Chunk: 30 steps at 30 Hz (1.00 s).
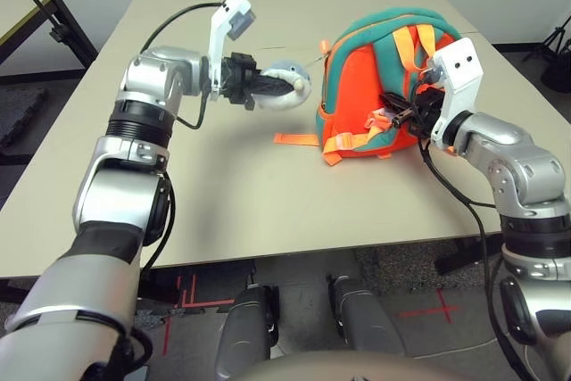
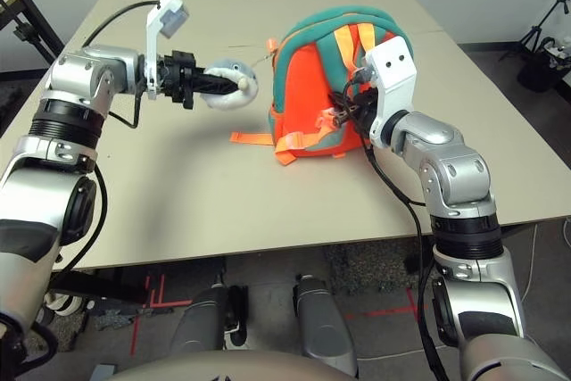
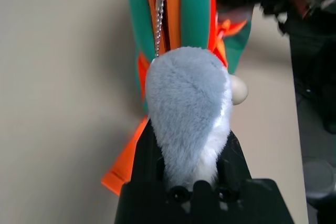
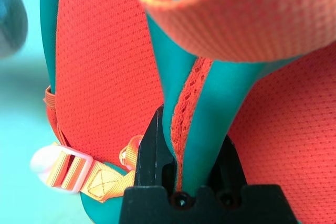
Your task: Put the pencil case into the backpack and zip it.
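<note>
Left hand (image 1: 284, 88): I've clamped the plush fish (image 3: 189, 114) — pull steadily along the zip line down the backpack's side.
Right hand (image 1: 403, 111): pinched on the backpack's (image 1: 357, 86) teal strap (image 4: 210, 108) — hold firm as anchor.

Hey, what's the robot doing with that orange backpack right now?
The robot is working on the backpack, which stands on the table. Its left tool is shut on the grey plush fish, held off to the bag's side; the fish hangs from a thin chain running to the bag. Its right tool is clamped on a teal shoulder strap at the back of the backpack.
</note>
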### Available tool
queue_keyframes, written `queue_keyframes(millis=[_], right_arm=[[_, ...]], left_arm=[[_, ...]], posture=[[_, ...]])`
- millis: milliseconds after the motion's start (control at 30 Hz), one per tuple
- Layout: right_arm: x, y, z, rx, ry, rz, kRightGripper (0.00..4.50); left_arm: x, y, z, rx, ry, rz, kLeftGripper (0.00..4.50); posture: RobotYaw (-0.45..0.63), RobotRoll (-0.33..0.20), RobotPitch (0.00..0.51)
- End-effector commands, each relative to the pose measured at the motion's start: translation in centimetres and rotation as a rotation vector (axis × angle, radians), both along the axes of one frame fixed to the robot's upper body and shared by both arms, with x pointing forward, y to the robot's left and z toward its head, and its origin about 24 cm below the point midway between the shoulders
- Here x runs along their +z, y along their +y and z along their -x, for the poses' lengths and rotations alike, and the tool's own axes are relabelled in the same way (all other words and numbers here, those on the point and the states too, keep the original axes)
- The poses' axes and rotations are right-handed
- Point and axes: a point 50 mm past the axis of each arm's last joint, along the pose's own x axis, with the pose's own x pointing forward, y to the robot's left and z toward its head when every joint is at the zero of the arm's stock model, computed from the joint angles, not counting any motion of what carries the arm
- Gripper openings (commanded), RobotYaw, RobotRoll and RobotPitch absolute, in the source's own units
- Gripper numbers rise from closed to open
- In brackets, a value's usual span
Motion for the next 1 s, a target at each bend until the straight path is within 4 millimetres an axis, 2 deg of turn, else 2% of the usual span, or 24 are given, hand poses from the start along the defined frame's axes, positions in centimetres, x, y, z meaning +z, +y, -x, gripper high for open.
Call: queue_keyframes(millis=[33, 267, 567, 633, 800, 900, 933, 1000], right_arm=[[-0.9, 0.0, -0.2, -0.006, 0.048, 0.015, 0.17], [-0.8, 0.1, -0.3, -0.004, 0.046, 0.014, 0.17], [-0.8, 0.3, -0.5, 0.000, 0.047, 0.011, 0.17], [-0.8, 0.3, -0.5, 0.001, 0.046, 0.011, 0.17], [-0.5, 0.2, -0.5, 0.002, 0.044, 0.010, 0.17], [-0.3, 0.1, -0.3, 0.020, 0.063, -0.004, 0.17], [-0.2, 0.0, -0.2, 0.030, 0.073, -0.004, 0.20], [0.2, -0.1, 0.0, 0.049, 0.097, -0.019, 0.95]], left_arm=[[-2.6, 0.6, 0.4, 0.024, 0.090, -0.052, 0.42], [-6.6, 0.7, 0.9, 0.030, 0.194, -0.115, 0.42], [-9.7, -0.2, 0.6, 0.065, 0.229, -0.157, 0.41], [-9.7, -0.5, 0.3, 0.079, 0.218, -0.141, 0.41], [-8.0, -1.0, -0.4, 0.081, 0.166, -0.092, 0.41], [-6.1, -1.1, -0.8, 0.076, 0.129, -0.042, 1.43], [-5.5, -1.1, -0.8, 0.072, 0.120, -0.023, 1.89], [-4.5, -1.0, -0.8, 0.064, 0.109, -0.003, 2.75]], posture=[[-0.22, 0.000, 0.092], [-0.22, 0.000, 0.091], [-0.23, 0.000, 0.092], [-0.24, 0.000, 0.091], [-0.23, 0.000, 0.091], [-0.23, 0.000, 0.091], [-0.23, 0.000, 0.091], [-0.23, 0.000, 0.093]])
